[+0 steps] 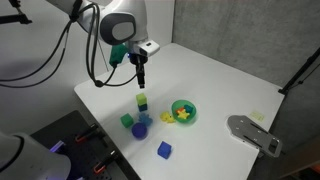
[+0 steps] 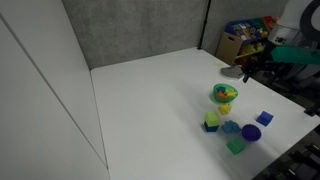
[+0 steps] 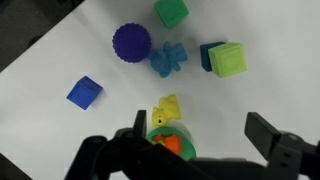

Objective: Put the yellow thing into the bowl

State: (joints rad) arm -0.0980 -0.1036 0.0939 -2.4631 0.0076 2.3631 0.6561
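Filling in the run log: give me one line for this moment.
gripper: open, empty, raised | yellow thing: lies just outside bowl | task: looks not done

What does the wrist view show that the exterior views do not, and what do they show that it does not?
Only the wrist view: the pronged shape of the light blue piece. Only an exterior view: the arm and a grey object at the edge of the table. Both: bowl, blue cube, purple ball, green cube.

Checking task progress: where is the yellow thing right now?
In the wrist view the yellow thing sits just outside the bowl, between it and the blue toy animal.
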